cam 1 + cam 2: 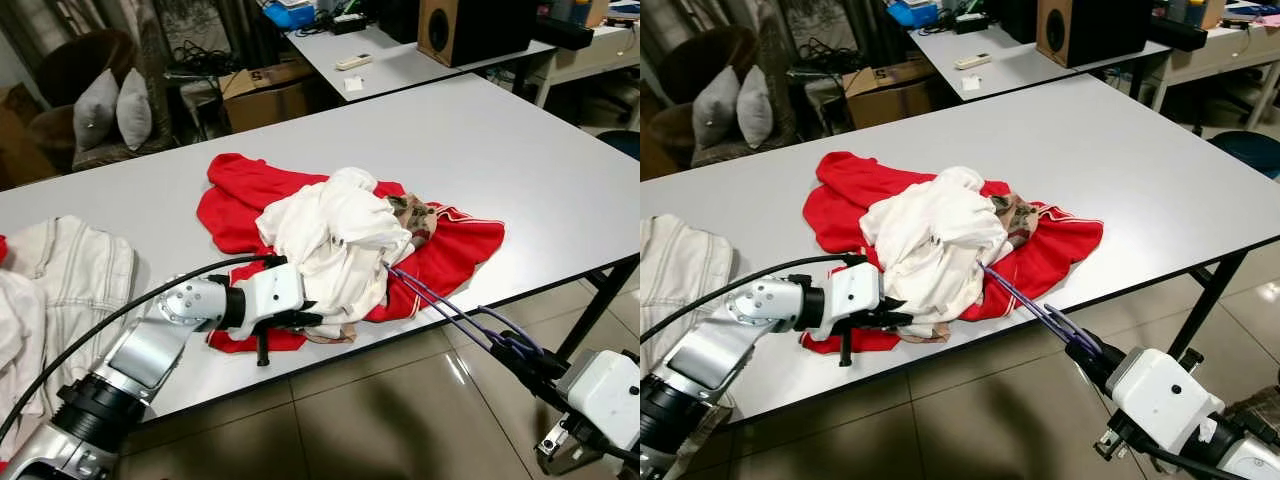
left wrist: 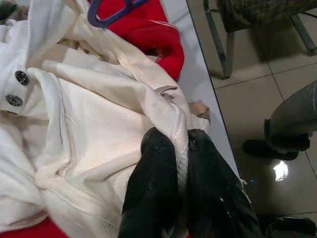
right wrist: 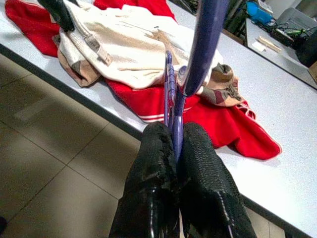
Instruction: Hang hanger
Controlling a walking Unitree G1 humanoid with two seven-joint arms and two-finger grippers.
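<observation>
A white garment (image 1: 335,240) lies crumpled on top of a red garment (image 1: 450,250) near the front edge of the grey table (image 1: 480,140). My left gripper (image 2: 181,146) is shut on a white hem of that garment, at its front left corner (image 1: 310,318). My right gripper (image 3: 173,144) is shut on a purple hanger (image 1: 450,312). The hanger slants up from the gripper, which is off the table's front edge, and its far end is free, over the edge of the white garment near a patterned cloth (image 1: 412,215).
Another pale garment (image 1: 70,270) lies at the table's left end. Behind stand a second table with a speaker (image 1: 470,28), a cardboard box (image 1: 265,95) and an armchair with cushions (image 1: 100,105). Tiled floor lies below the front edge.
</observation>
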